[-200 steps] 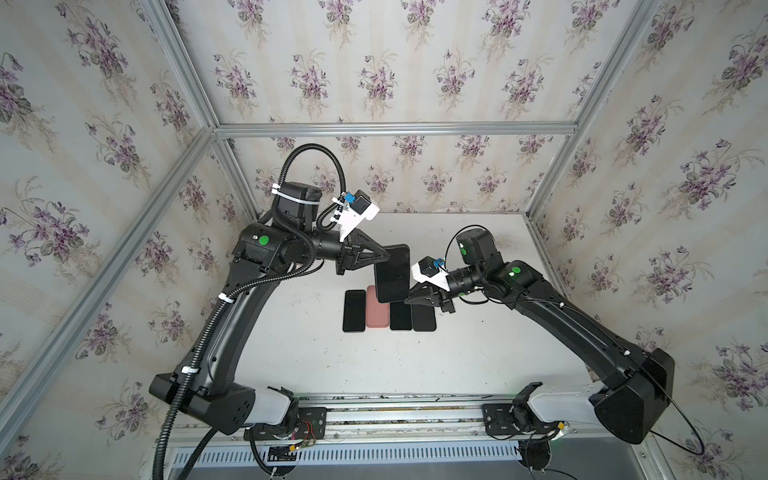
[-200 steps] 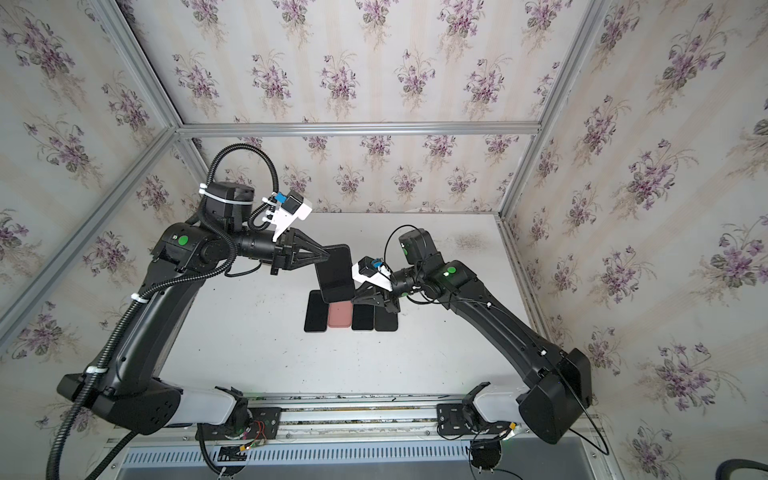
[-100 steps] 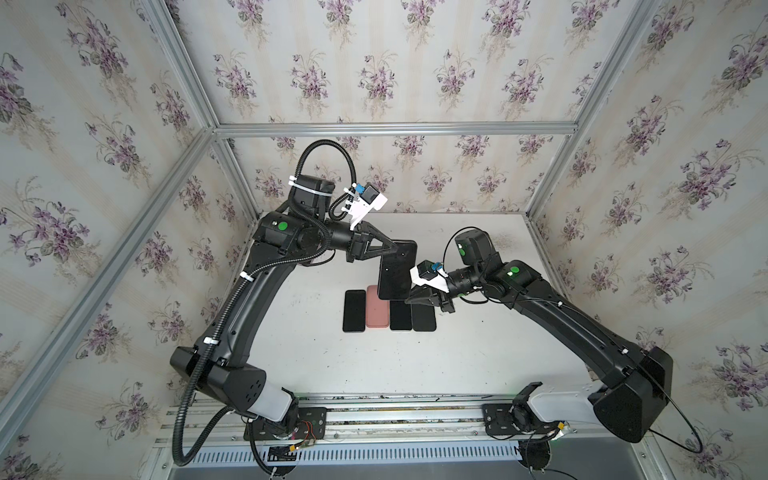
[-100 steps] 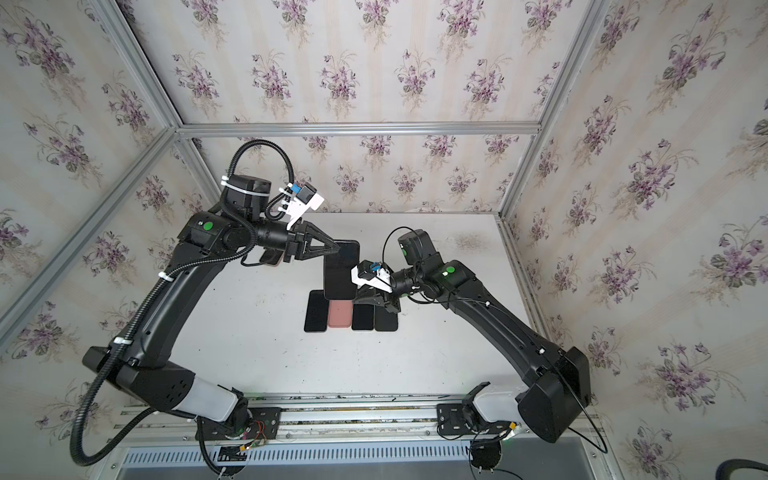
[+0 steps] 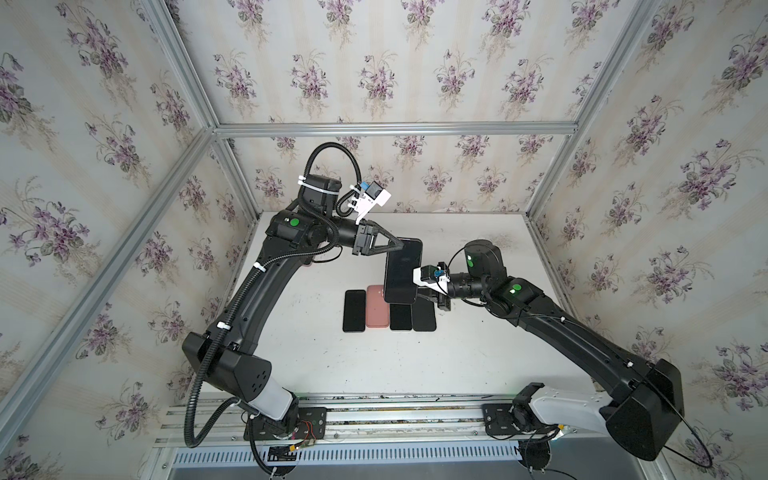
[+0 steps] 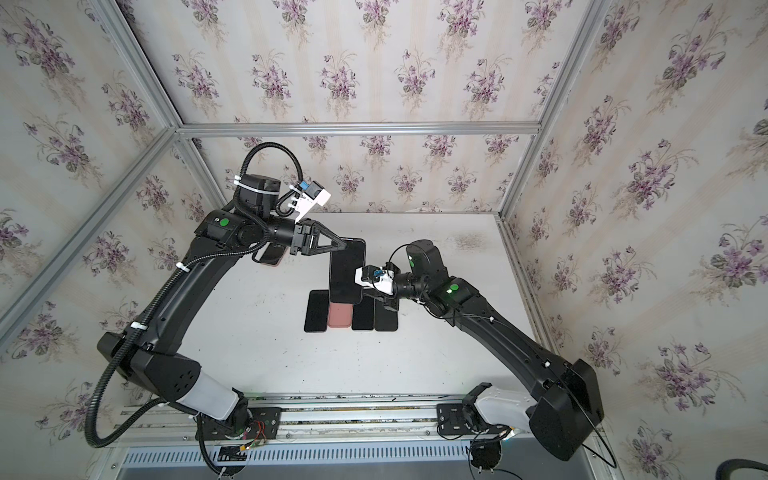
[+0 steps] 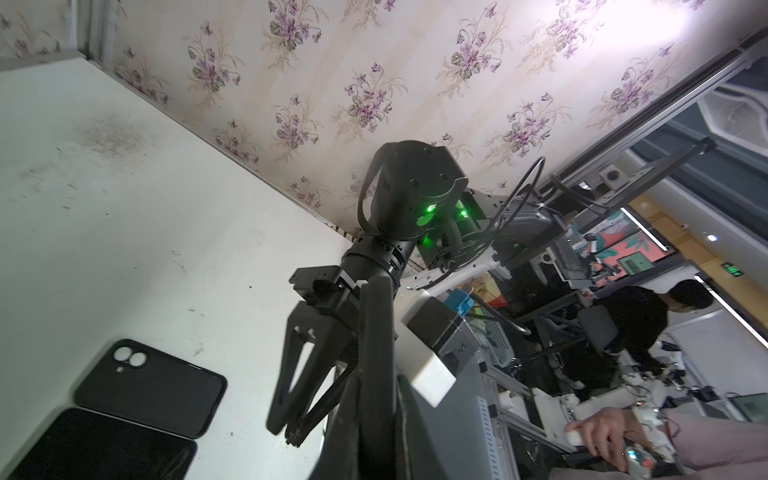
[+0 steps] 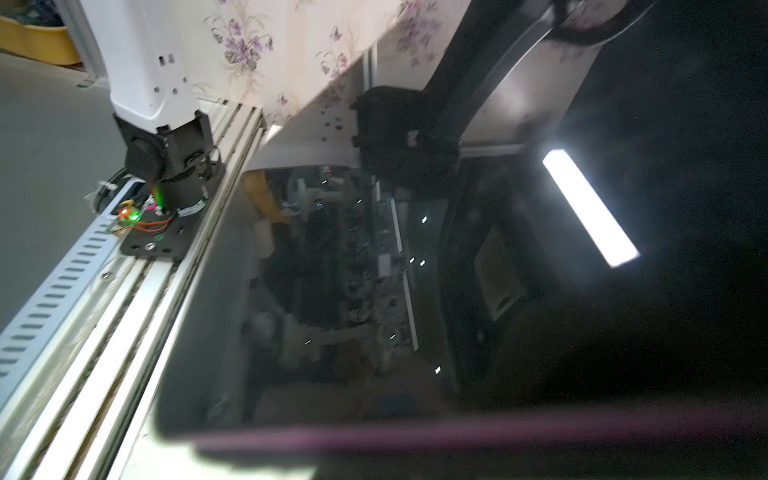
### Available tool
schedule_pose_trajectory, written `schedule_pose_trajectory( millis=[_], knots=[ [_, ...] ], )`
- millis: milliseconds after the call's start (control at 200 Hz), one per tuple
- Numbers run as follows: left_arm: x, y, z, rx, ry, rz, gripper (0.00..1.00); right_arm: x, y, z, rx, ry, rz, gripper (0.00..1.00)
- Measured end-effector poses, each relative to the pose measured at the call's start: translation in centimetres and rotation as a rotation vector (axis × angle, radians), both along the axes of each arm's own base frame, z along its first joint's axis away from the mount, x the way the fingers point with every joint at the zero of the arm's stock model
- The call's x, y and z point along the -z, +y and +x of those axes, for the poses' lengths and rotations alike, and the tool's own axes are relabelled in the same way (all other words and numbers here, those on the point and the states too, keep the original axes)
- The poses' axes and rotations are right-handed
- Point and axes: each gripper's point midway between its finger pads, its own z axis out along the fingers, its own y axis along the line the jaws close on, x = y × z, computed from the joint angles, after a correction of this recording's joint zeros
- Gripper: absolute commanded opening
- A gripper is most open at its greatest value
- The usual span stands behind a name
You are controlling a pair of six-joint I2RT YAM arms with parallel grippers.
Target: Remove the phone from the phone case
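Phone (image 5: 401, 270) edged rightward, left jaws pinching its far corner.

Top views bright; phone (image 8: 498, 291) blurred, lamp glare

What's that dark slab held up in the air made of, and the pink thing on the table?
Held phone: glossy glass front, probably; it mirrors a lamp in the right wrist view. Pink case: matte, likely silicone or soft plastic; no glare shows.

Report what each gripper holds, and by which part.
The left gripper grips the raised black phone by its far left corner. The right gripper is at the phone's right edge; whether it holds it cannot be told.
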Motion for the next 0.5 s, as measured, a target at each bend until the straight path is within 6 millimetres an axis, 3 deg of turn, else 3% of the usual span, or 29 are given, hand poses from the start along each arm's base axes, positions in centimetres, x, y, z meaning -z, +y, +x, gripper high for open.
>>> schedule_pose_trajectory(
  millis=[115, 240, 385, 500],
  knots=[
    [-0.7, 0.3, 0.6, -0.041, 0.040, -0.017, 0.00, -0.2, -1.2, 0.4, 0.124, 0.014, 0.066, 0.50],
    [-1.7, 0.9, 2.2, -0.137, 0.096, -0.063, 0.00, -1.3, -3.1, 0.7, 0.287, 0.084, 0.168, 0.55],
    [-0.6, 1.2, 5.2, -0.252, 0.284, -0.150, 0.00, -4.7, -5.3, 1.1, 0.456, 0.239, 0.365, 0.60],
    [-0.4, 1.1, 6.8, -0.287, 0.410, -0.239, 0.00, -5.2, -6.0, 1.7, 0.531, 0.430, 0.499, 0.62]
  ],
)
